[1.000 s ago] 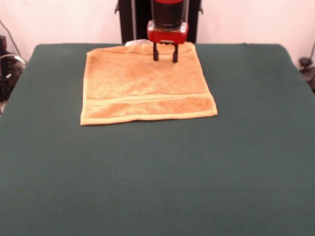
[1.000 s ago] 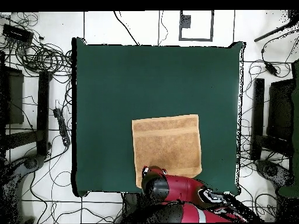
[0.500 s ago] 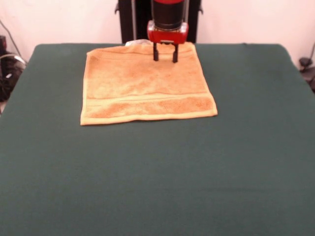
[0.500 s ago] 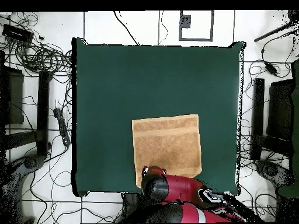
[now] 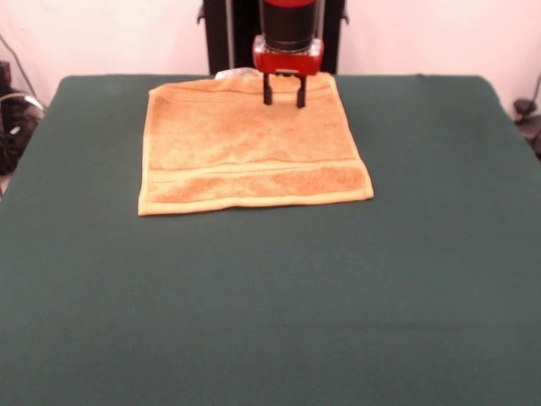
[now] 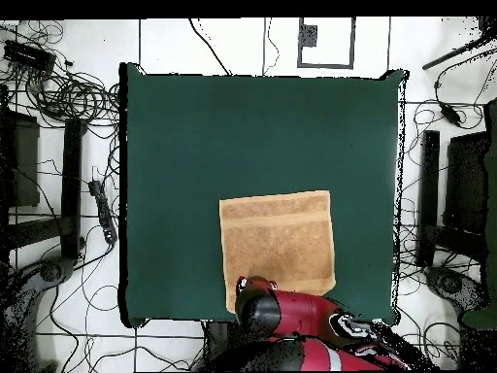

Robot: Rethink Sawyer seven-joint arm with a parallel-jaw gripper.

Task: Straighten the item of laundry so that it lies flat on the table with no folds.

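Note:
The golden-orange towel (image 5: 249,148) lies spread flat on the dark green table (image 5: 270,296), at its far middle by the robot's side; its woven band runs near the edge facing the front camera. It also shows in the overhead view (image 6: 277,241). My gripper (image 5: 283,100) hangs over the towel's far edge with its two black fingers (image 5: 268,89) apart and nothing between them; whether the tips touch the cloth I cannot tell. In the overhead view the red arm (image 6: 281,313) covers the towel's far edge and hides the gripper.
The towel's far edge reaches the table's edge by the black pedestal (image 5: 232,34). Cables and stands (image 6: 68,97) lie on the floor around the table.

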